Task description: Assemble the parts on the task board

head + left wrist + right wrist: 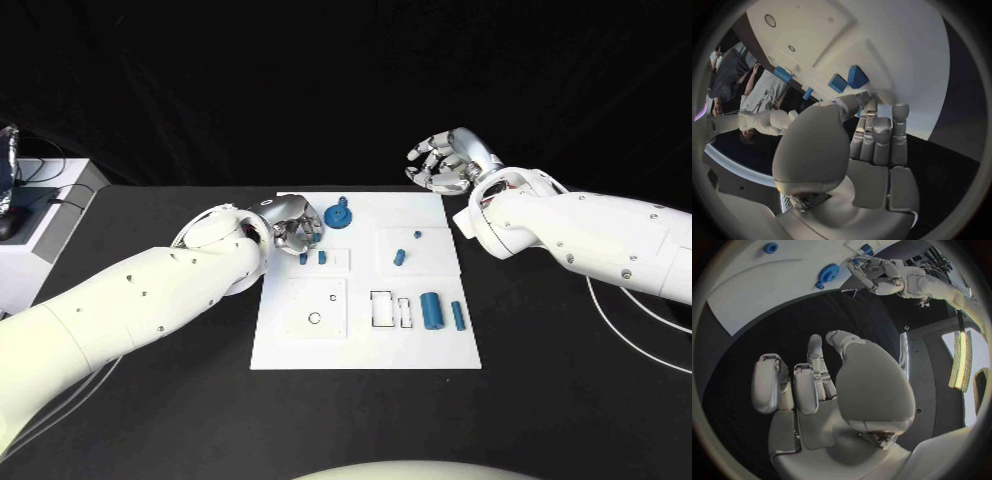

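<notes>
Nearest us, our left robot hand (289, 226) hovers curled and empty over the task board's (289, 350) left edge by two small blue parts (313, 257); our right robot hand (444, 160), fingers apart, holds nothing beyond the board's far corner.

From my head the scene is evenly lit from above: the flat white rectangular task board (361, 340) reads bright and crisp against my matte black worktop (173, 420), and the room beyond is dark. My white arms throw only soft shadows. Both wrist pictures bow straight edges and darken at the rim. A glowing yellow-white light strip (962, 360) glares near my right wrist.
</notes>
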Robot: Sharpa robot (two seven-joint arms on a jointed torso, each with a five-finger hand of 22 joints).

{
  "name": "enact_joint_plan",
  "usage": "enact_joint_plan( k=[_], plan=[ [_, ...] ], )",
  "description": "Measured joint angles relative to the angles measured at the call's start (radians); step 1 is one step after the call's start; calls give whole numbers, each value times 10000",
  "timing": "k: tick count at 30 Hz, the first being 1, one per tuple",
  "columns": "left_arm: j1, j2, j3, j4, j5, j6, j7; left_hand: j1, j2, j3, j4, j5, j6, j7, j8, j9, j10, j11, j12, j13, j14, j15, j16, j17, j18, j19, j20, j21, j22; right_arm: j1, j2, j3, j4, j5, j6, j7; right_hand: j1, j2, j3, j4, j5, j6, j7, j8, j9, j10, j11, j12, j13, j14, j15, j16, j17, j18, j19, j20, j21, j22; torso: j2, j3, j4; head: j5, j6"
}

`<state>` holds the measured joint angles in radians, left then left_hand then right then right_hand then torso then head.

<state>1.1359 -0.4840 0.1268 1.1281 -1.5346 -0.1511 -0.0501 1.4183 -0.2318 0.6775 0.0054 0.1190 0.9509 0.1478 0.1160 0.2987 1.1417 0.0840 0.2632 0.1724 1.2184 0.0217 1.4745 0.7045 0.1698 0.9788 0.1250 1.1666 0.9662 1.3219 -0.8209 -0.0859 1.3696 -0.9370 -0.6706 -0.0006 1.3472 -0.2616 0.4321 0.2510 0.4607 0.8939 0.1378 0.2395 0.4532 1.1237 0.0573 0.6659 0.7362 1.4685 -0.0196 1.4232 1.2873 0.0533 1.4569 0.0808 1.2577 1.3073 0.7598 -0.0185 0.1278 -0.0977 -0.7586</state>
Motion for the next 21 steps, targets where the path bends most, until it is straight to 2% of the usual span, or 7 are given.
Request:
enact_joint_plan(
  k=[8,12,15,16,18,20,21],
  plan=[
    [-7,-192,24,62,10,11,-34,0,0,-29,-28,0,-75,-67,-62,-33,-55,15,1,15,-25,25,0,-59,0,-74,1,-40,-77,-2,-38,0,-17,-17,48,-19,-15,-15,199,-31,0,-43,-2,0,45,-256,-19,-876,-637,0,0,0,93,0,0,0,-78,8,-7,-1,-2,5,12],
    [-21,-372,112,46,19,11,-55,0,0,-29,-28,0,-91,-83,-101,-41,-90,20,1,15,-35,35,0,-58,0,-73,1,-40,-77,-1,-84,0,-39,-78,133,-28,-92,-91,392,-174,-144,-51,82,0,93,-309,16,-2092,-1734,0,0,0,124,0,0,0,-175,8,-10,-1,-3,-5,23],
    [-38,-501,251,-67,62,-26,-59,-40,-41,-29,-28,0,-91,-83,-101,-58,-224,74,0,23,-74,72,-1,-89,-1,-73,1,-82,-80,-1,-127,-1,-53,-140,224,-32,-88,-88,496,-281,-337,29,161,-99,93,-217,106,-2863,-2461,-38,38,0,112,0,38,38,-217,8,-12,-1,-2,-13,38],
    [-39,-549,323,-124,98,-69,-58,-55,-55,-29,-28,0,-91,-83,-101,-64,-353,106,-13,20,-196,70,-75,-268,-1,-120,41,-135,-146,-1,-142,-1,-60,-165,271,-32,-84,-91,495,-340,-412,31,164,-120,93,-238,127,-3081,-2664,-3,82,0,117,0,44,44,-217,8,-12,-1,-3,-13,44],
    [-39,-609,423,-193,188,-163,-34,-81,-78,-25,-24,0,-49,-41,-101,-81,-573,206,-129,-20,-693,135,-327,-1153,0,-493,81,-412,-479,-2,-166,-1,-67,-197,359,-31,-56,-120,499,-427,-542,66,198,-154,87,-292,182,-3372,-2940,-30,117,5,160,0,74,74,-217,8,-13,-3,-4,-15,54],
    [-39,-678,528,-258,371,-325,33,-120,-40,119,1,0,91,173,-60,-103,-947,348,-303,-162,-1648,243,-1036,-2808,0,-1050,175,-913,-980,-15,-206,-1,-79,-233,502,-15,-22,-153,536,-525,-758,76,207,-214,84,-325,215,-3616,-3193,-30,117,67,210,1,79,79,-217,7,-14,-7,-6,-29,59],
    [-39,-709,588,-286,500,-408,76,-120,-40,163,22,0,142,226,-20,-106,-1052,383,-356,-219,-1931,276,-1372,-3208,0,-1193,213,-1085,-1099,-24,-226,-1,-87,-246,576,-3,16,-188,554,-597,-842,84,216,-233,76,-325,216,-3723,-3301,1,148,67,212,1,106,106,-194,8,-15,-8,-6,-37,65]
  ],
)
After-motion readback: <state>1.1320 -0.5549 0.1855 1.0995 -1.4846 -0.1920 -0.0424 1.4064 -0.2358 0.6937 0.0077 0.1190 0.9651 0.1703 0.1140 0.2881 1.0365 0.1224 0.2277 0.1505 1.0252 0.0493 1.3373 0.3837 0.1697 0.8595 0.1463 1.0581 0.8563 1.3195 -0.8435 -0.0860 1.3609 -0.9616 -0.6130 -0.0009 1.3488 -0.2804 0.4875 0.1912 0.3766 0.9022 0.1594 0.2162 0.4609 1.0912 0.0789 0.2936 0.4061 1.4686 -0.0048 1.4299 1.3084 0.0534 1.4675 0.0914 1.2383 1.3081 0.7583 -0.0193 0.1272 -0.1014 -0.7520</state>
